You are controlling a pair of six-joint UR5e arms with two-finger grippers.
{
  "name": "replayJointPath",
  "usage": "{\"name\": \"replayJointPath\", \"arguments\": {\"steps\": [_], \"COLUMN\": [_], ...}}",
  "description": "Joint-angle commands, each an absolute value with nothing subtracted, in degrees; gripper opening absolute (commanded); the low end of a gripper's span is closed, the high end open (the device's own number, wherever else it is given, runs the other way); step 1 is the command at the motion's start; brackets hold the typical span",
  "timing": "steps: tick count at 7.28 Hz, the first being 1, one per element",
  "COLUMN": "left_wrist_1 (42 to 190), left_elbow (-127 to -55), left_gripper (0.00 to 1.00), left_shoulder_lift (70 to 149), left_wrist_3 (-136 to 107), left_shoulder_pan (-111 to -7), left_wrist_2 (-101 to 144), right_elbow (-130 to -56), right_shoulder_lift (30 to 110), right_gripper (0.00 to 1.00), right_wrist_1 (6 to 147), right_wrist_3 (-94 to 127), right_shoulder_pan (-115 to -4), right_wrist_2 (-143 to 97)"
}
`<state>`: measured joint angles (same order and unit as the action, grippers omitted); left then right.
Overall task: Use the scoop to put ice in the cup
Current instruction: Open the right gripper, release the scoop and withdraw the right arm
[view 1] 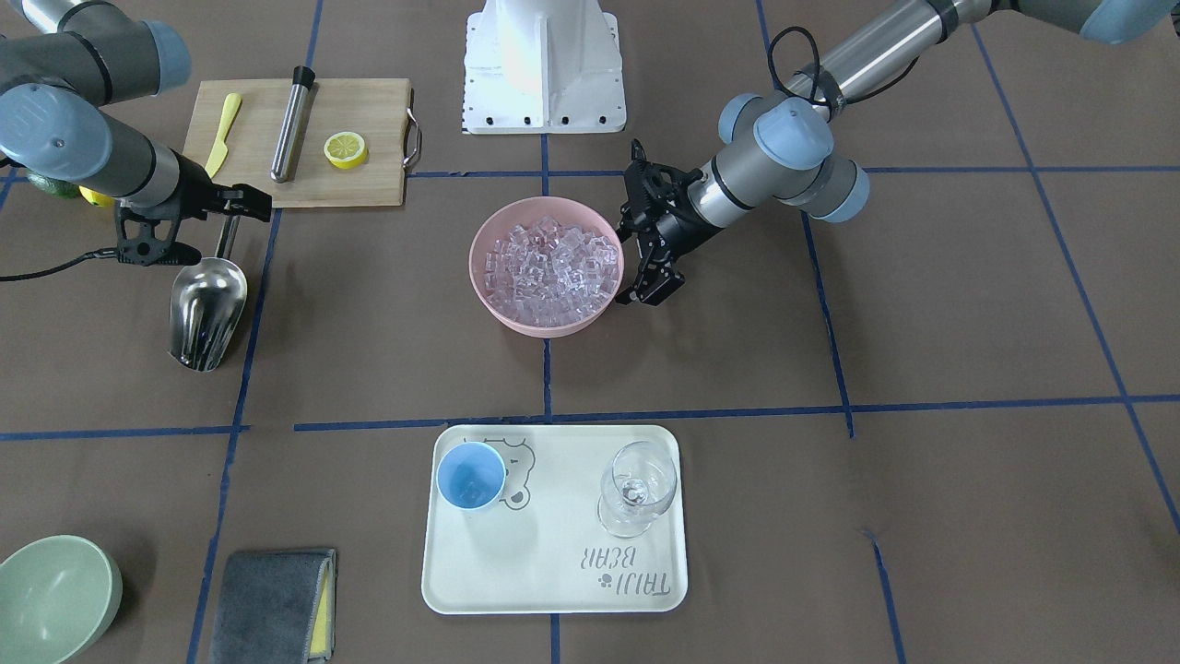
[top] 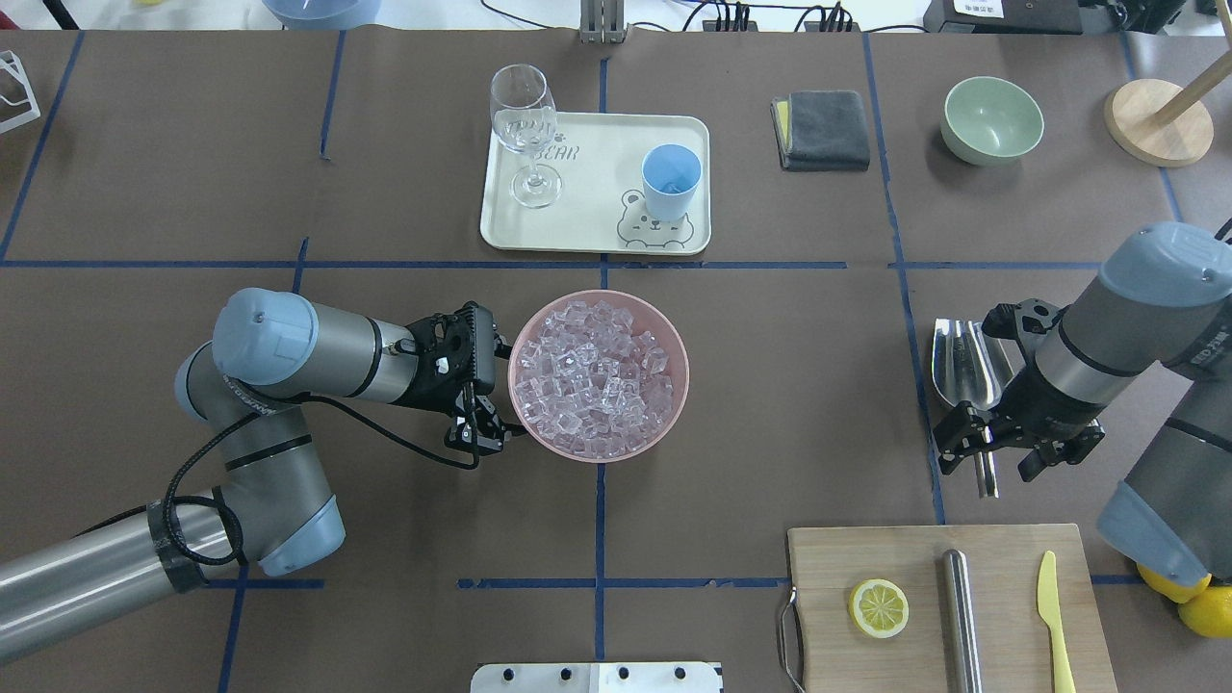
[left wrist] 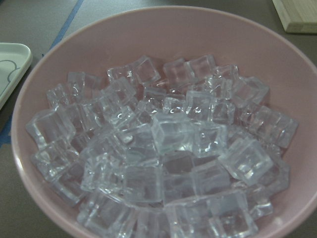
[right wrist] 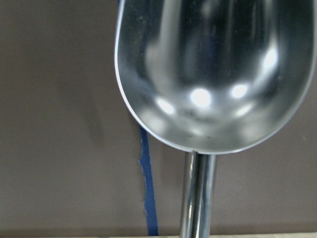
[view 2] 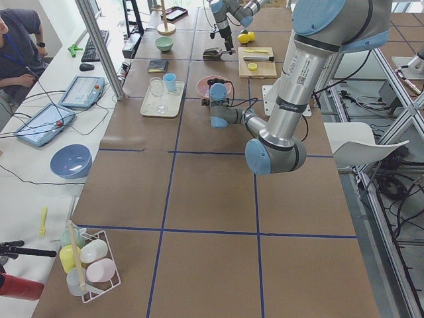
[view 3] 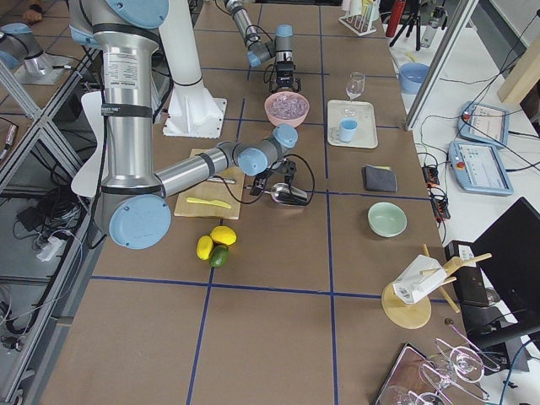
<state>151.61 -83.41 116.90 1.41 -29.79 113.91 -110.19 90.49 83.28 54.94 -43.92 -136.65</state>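
Many clear glassy ice cubes [top: 597, 375] heap in a round pink bowl [top: 680, 395], the light-blue cup [top: 671, 180] on a cream tray [top: 597, 192] nearby. On brown paper [top: 789, 385], the right gripper [top: 988, 465] spreads wide astride the thin handle of the shiny metal scoop [top: 962, 361]; the left gripper [top: 497, 390] gapes beside the bowl.

On the brown table [top: 192, 173] a pink round bowl [top: 677, 342] is set mid-frame, a cream rectangular tray [top: 597, 173] above, a silver metal scoop [top: 958, 361] at right.

Glassy ice [top: 597, 375] heaped just beside the left end effector [top: 493, 390]; empty silver scoop [view 1: 207, 309] lies under the right end effector [top: 987, 452]; light-blue cup [top: 671, 181] upright, well apart.
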Motion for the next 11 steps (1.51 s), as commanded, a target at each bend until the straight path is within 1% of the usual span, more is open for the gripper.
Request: {"name": "replayJointPath", "arguments": {"steps": [1, 3, 5, 6, 9, 10, 11], "left_wrist_1": [151.61, 151.61, 151.7, 151.7, 151.61, 151.61, 151.52], "left_elbow": [-83.5, -83.58, -83.93, -83.94, -84.02, -84.02, -84.11], "left_gripper": [1.0, 1.0, 1.0, 1.0, 1.0, 1.0, 1.0], "left_shoulder_lift": [116.81, 116.63, 116.54, 116.54, 114.88, 114.35, 113.48], "left_wrist_3": [1.49, 1.49, 1.41, 1.32, 1.67, 1.76, 1.76], "left_shoulder_pan": [-29.79, -29.79, -30.23, -30.5, -33.12, -34.18, -35.41], "left_wrist_2": [113.91, 113.91, 113.99, 113.99, 114.43, 114.52, 114.61], "right_elbow": [-115.56, -114.62, -111.55, -109.45, -95.15, -92.31, -92.29], "right_shoulder_lift": [90.62, 90.44, 90.88, 91.57, 92.46, 92.81, 93.6], "right_gripper": [1.0, 1.0, 1.0, 1.0, 1.0, 1.0, 1.0], "right_wrist_1": [83.41, 83.41, 83.85, 83.85, 83.41, 84.02, 86.81], "right_wrist_3": [54.93, 51.27, 32.6, 26.69, -1.23, -6.8, -7.29], "right_shoulder_pan": [-47.89, -50.95, -59.55, -63.77, -81.25, -85.56, -88.82], "right_wrist_2": [-130.04, -122.19, -122.96, -123.57, -130.34, -130.25, -130.86]}}
